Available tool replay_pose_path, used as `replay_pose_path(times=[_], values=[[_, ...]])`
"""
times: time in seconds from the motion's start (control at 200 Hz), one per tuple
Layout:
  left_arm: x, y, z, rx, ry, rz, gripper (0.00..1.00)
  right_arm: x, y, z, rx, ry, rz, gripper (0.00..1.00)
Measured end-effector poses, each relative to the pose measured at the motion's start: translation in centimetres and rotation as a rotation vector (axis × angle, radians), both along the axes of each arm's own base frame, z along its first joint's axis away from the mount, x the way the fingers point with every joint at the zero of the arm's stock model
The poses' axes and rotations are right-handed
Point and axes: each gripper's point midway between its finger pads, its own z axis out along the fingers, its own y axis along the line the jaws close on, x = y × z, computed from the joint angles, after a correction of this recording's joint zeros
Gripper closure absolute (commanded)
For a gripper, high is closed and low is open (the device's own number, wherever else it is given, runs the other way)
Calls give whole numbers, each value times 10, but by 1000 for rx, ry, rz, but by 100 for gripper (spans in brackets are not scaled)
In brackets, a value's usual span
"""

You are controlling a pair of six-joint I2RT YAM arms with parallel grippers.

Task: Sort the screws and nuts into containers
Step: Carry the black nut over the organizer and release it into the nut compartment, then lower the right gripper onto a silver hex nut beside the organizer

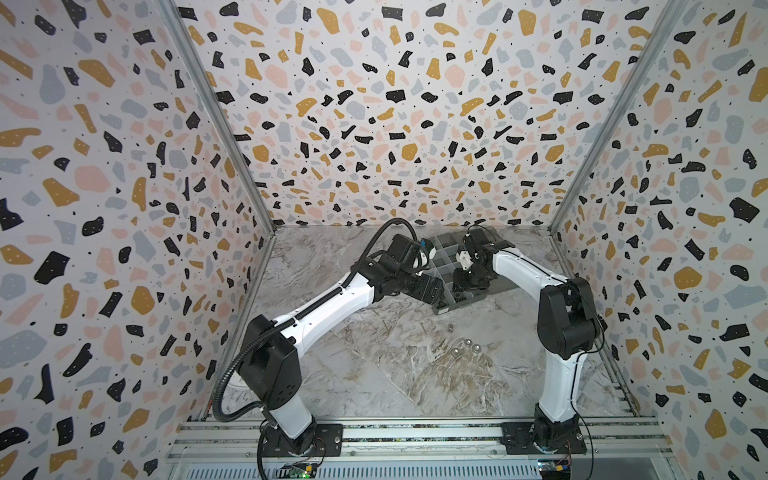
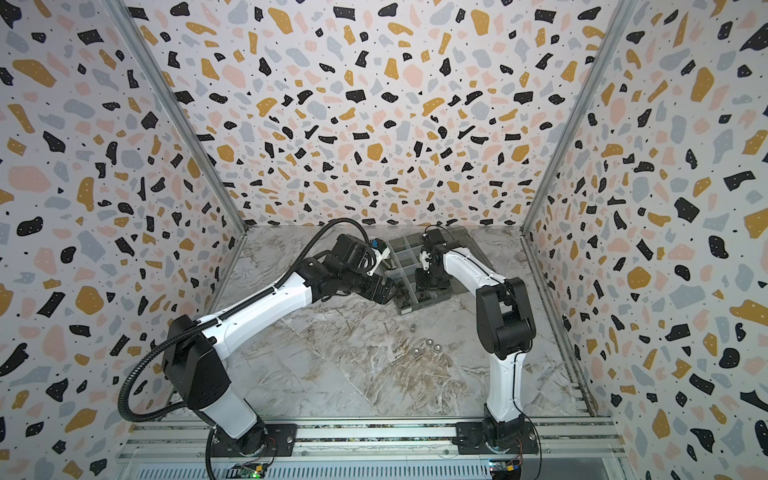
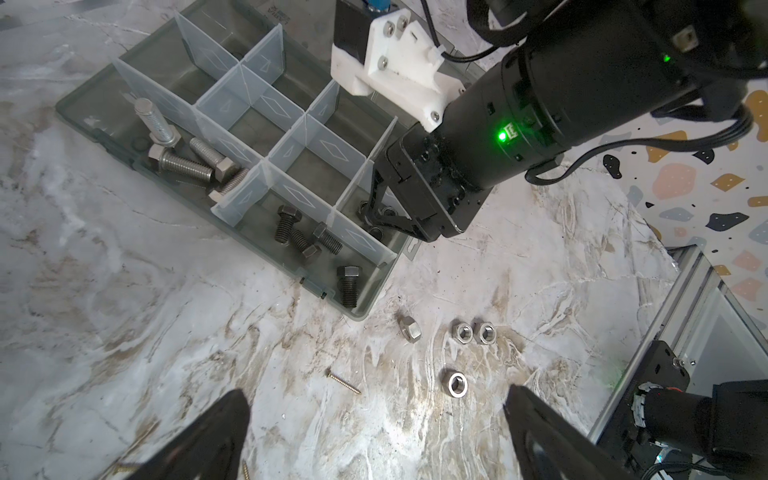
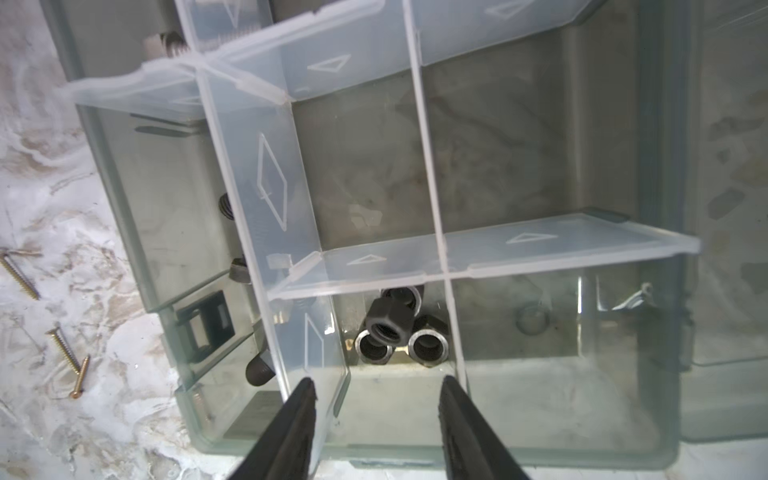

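- Dropping off a nut looks like the step in hand (my read, anyway). The organiser box (image 1: 440, 309) sits just right of centre in both top views, on the marble table (image 3: 124, 332), with both arms leaning in over it from the lower corners of the frame.
- The right gripper (image 4: 376, 395) hangs low over a compartment at the box's near end. Its jaws are parted with nothing between them, so it's released. One finger sits right up against a pale divider (image 4: 270, 187), so I'd lift straight up before swinging away. Hooking that divider could jolt the whole box.
- The left gripper (image 3: 374, 392) is spread wide and empty, hovering over bare table near the loose nuts.
- The silver bolts (image 3: 183, 164) and the black bolts (image 3: 303, 239) each lie in their own compartment along one long side of the box.
- The black nuts (image 4: 388, 328) are piled in the compartment under the right gripper, one perched on the others.
- Four silver nuts (image 1: 467, 347) are left on the table, below the box and a bit right of centre in both top views. Two of them are touching. I'd grab a lone one first, coming straight down and pinching across the flats (round-ish shiny stuff loves to squirt out).
- A few thin wood screws (image 3: 344, 382) also lie loose on the table. Leave those for last.
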Motion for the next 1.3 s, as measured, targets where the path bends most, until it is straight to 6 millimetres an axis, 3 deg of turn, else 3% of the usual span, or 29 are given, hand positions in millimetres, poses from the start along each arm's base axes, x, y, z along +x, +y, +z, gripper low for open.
replay_pose_path(times=[0.205, 0.305, 0.4, 0.616, 0.736, 0.966, 1.297], values=[[-9, 18, 3, 26, -21, 32, 1, -17, -2, 20, -7, -22, 10, 53], [-15, 29, 2, 41, -28, 48, 1, -40, -2, 36, -1, -48, 20, 57], [-22, 36, 1, 49, -29, 55, 1, -68, 4, 40, 2, -48, 38, 59], [-37, 45, -7, 57, -14, 48, 1, -141, 10, -1, -43, 77, 66, 59], [-55, 33, -15, 73, -7, -12, 1, -169, 0, -19, -77, 130, 44, 59], [-95, 7, -26, 83, 11, -146, 1, -186, -18, -15, -80, 103, -33, 58], [-101, 1, -26, 72, 12, -171, 1, -198, -36, -37, -126, 132, -86, 58]])
